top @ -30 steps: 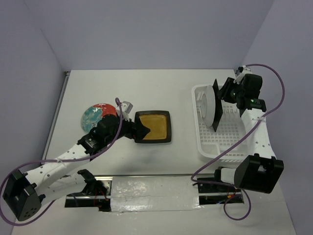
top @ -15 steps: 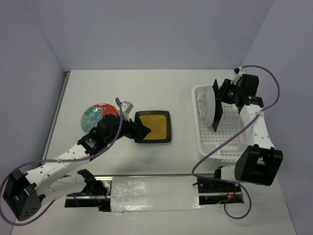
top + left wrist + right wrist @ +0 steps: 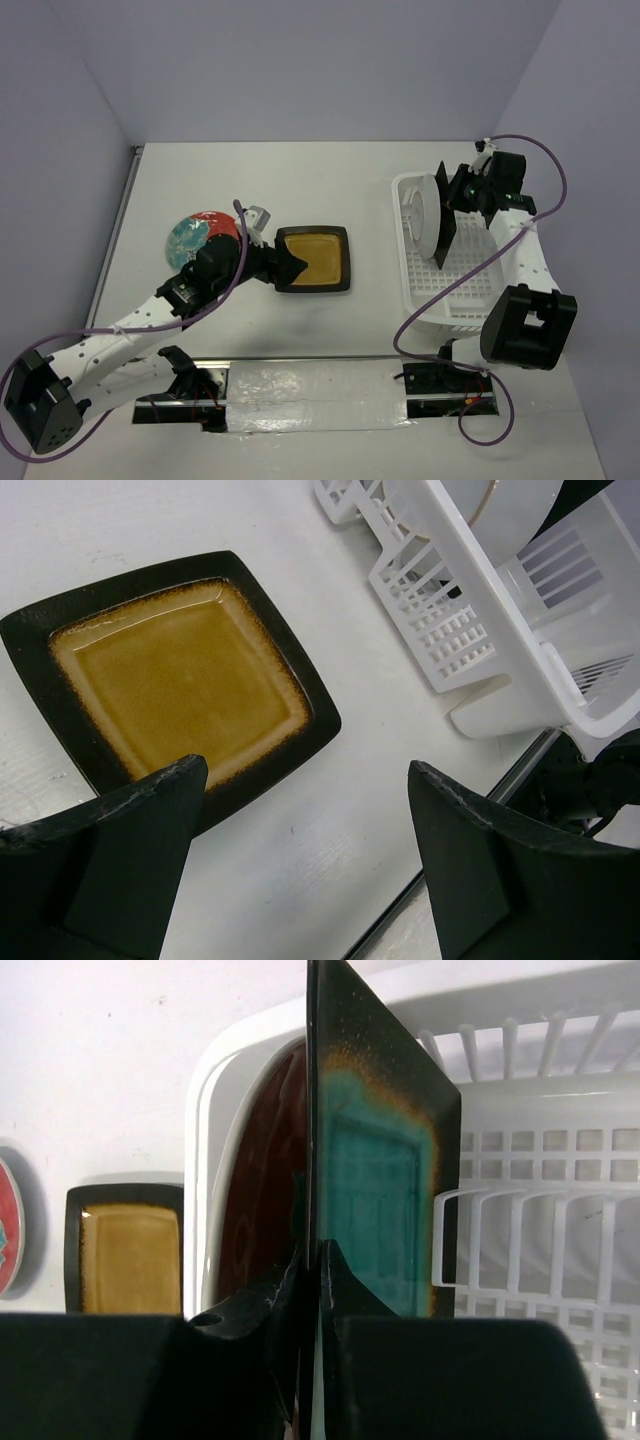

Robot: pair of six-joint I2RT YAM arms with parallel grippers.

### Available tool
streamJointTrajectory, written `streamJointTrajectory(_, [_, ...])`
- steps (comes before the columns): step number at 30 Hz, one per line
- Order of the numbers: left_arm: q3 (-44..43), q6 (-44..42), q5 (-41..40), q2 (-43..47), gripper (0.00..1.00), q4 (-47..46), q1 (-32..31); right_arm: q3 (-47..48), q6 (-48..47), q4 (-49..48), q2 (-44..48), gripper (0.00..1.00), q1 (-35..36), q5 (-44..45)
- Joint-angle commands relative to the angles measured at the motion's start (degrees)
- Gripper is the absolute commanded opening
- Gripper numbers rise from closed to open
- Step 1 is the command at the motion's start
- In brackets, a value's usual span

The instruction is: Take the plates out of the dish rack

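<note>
Teal plate [image 3: 378, 1210] between right fingers [image 3: 268, 1298]

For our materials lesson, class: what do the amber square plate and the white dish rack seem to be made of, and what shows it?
The amber square plate: probably glazed ceramic; glossy centre catching light, mottled edge, dark rim. The dish rack: likely moulded plastic; uniform white, thin lattice walls.

Bright, even overhead light is seen throughout, with only a thin soft shadow cast beside the amber plate [image 3: 313, 258], a mild sheen shown on its glaze, and glare caught on the taped strip [image 3: 310, 385] in front of it.
</note>
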State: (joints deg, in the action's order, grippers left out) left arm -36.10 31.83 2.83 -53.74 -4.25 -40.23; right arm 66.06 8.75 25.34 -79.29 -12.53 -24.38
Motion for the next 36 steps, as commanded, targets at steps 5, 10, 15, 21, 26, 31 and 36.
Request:
streamJointTrajectory(5, [-0.38,-0.02,-0.19,0.65,0.94,-2.25,-0.20,1.79,-1.11,-5.04,0.88,0.07,-0.74,-2.86])
streamJointTrajectory(10, [-0.64,-0.02,-0.02,-0.31,0.94,-2.34,-0.20,2.67,-1.02,-6.36,0.98,0.03,-0.65,-4.35])
streamJointTrajectory(15, [-0.82,-0.11,-0.46,-0.58,0.94,-2.16,-0.20,5.03,-0.58,-6.54,0.63,0.00,-0.65,-6.11])
streamJointTrajectory(21, [-0.73,-0.02,-1.16,-0.76,0.94,-2.08,-0.20,9.52,-0.75,-4.08,1.59,0.00,-0.74,-4.10])
streamJointTrajectory(26, [-0.64,-0.02,-0.98,-0.76,0.94,-2.25,-0.20,11.10,0.82,-4.86,3.08,0.00,-0.74,-3.92])
streamJointTrajectory(31, [-0.82,-0.19,-0.63,-0.67,0.94,-1.99,-0.29,17.34,1.35,-1.62,2.38,0.00,-0.65,-2.17])
streamJointTrajectory(36, [-0.64,-0.28,-1.68,0.47,0.94,-1.46,-0.29,22.87,1.88,0.67,3.26,0.00,-0.74,-0.84])
